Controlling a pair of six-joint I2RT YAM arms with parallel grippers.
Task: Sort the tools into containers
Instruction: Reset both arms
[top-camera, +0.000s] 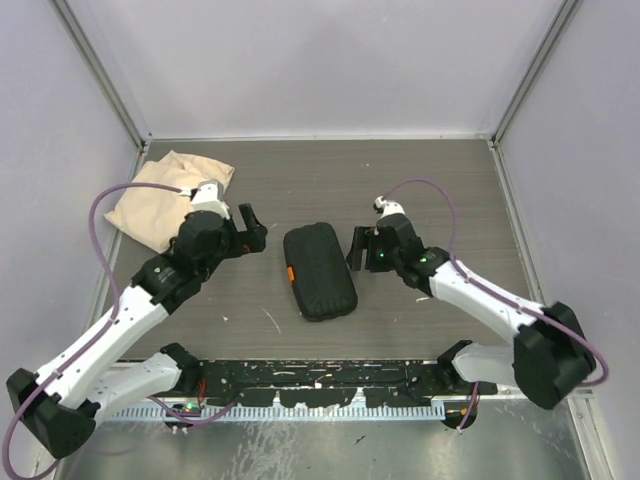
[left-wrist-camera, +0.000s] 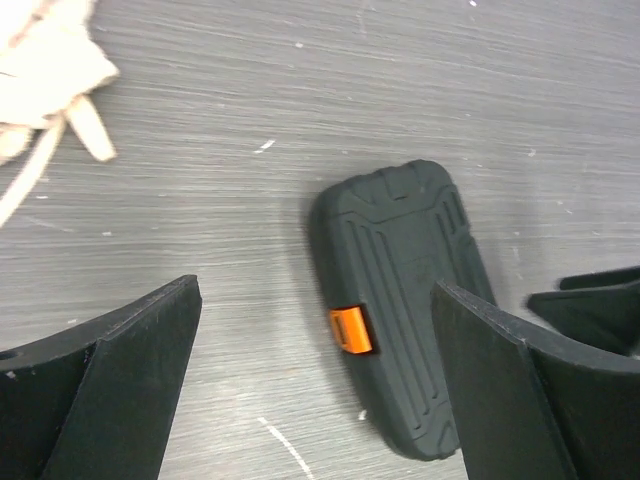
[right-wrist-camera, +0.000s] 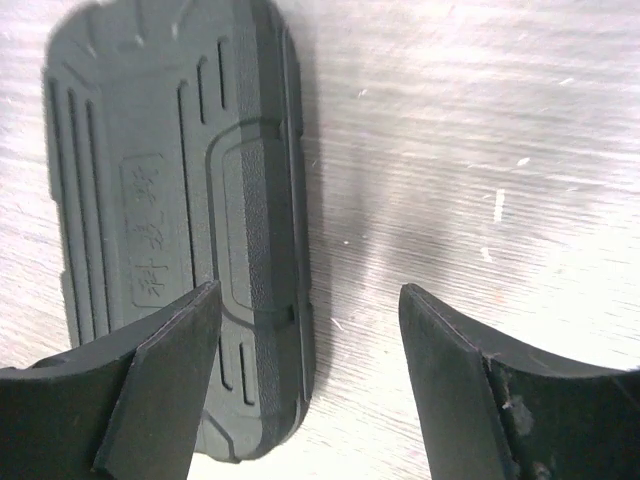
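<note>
No loose tools show in any view. A closed black tool case (top-camera: 319, 270) with an orange latch (top-camera: 290, 272) lies flat in the middle of the table. My left gripper (top-camera: 250, 228) is open and empty, just left of the case's far end. In the left wrist view the case (left-wrist-camera: 405, 300) and its latch (left-wrist-camera: 350, 330) lie between and ahead of the open left gripper (left-wrist-camera: 315, 290). My right gripper (top-camera: 357, 248) is open and empty at the case's right side. In the right wrist view it (right-wrist-camera: 308, 290) straddles the right edge of the case (right-wrist-camera: 170, 220).
A beige cloth bag (top-camera: 165, 195) with drawstrings lies at the back left; it also shows in the left wrist view (left-wrist-camera: 40, 70). Walls close the table on three sides. A black rail (top-camera: 320, 380) runs along the near edge by the arm bases.
</note>
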